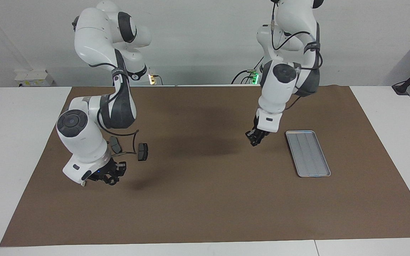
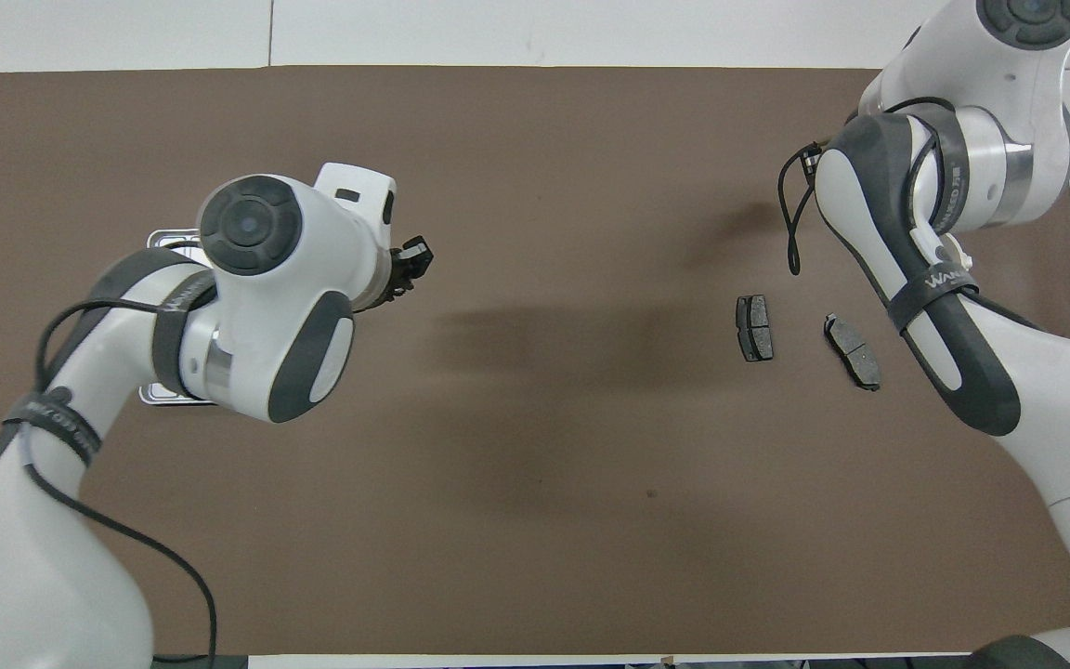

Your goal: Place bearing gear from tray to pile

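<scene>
**gearhead_22:** ok, what's going on around the tray (image 1: 308, 153)? Is anything being pinched?

**benchrat:** The tray is lying flat on the brown mat (image 1: 205, 206), toward the left arm's end of the table, with its long side running away from the robots. The left gripper (image 1: 256, 139) is hanging over bare mat just beside the tray, on the side toward the right arm's end. It's not touching the tray. Its fingertips (image 2: 418, 252) are a little way apart, most likely stopped by something between them.

**gearhead_22:** and the other arm?

**benchrat:** The right gripper (image 1: 111, 176) is sitting well apart from the tray, way down toward the right arm's end. It's hovering low over the mat, pointing almost straight down. From above, the arm is covering it completely. Honestly I can't tell if that pincer is spread or closed. There's a small dark roundish blob showing at its tips, but I can't tell whether that's the bearing gear or just part of the fingers.

**gearhead_22:** so where's the pile sitting?

**benchrat:** Also well apart from the tray, at that same end. Two dark brake pads (image 2: 754, 328) (image 2: 852, 351) are lying flat on the mat side by side, not touching each other. The right gripper is hanging near them. The right arm's cable is drooping across one pad in the facing view.
</scene>
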`<state>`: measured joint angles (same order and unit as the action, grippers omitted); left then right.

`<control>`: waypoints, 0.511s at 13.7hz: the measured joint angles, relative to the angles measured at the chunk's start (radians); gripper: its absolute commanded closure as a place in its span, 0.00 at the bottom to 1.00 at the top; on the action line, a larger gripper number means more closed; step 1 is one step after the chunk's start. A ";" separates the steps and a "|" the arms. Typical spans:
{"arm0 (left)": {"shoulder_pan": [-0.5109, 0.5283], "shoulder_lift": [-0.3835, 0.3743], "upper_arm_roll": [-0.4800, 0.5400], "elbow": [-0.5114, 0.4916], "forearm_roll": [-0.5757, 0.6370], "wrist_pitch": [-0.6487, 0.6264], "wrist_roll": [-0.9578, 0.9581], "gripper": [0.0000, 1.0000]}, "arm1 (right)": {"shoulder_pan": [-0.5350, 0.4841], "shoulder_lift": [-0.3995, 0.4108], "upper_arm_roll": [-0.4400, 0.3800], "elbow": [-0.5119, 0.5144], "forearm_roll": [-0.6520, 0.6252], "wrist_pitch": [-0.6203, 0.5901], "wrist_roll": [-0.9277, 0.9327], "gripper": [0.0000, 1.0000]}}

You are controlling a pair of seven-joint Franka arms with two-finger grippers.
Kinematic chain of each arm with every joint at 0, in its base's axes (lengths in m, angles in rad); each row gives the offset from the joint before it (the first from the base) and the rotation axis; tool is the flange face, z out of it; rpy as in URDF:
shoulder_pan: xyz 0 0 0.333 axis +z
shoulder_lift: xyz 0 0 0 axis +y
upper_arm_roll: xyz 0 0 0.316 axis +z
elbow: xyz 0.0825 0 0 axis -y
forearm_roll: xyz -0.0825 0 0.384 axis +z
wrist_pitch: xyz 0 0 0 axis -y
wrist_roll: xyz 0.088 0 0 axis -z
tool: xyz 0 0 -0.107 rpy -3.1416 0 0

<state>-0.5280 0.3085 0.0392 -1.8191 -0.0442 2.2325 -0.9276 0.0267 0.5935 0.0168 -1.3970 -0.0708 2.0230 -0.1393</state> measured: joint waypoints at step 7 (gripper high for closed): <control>-0.056 0.155 0.007 0.082 0.000 0.094 -0.076 1.00 | -0.051 -0.032 0.000 -0.213 0.000 0.219 -0.050 1.00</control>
<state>-0.5837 0.4635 0.0457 -1.7372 -0.0442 2.3267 -1.0033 -0.0240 0.5614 0.0170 -1.6103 -0.0709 2.2424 -0.1896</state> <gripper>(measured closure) 0.762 0.639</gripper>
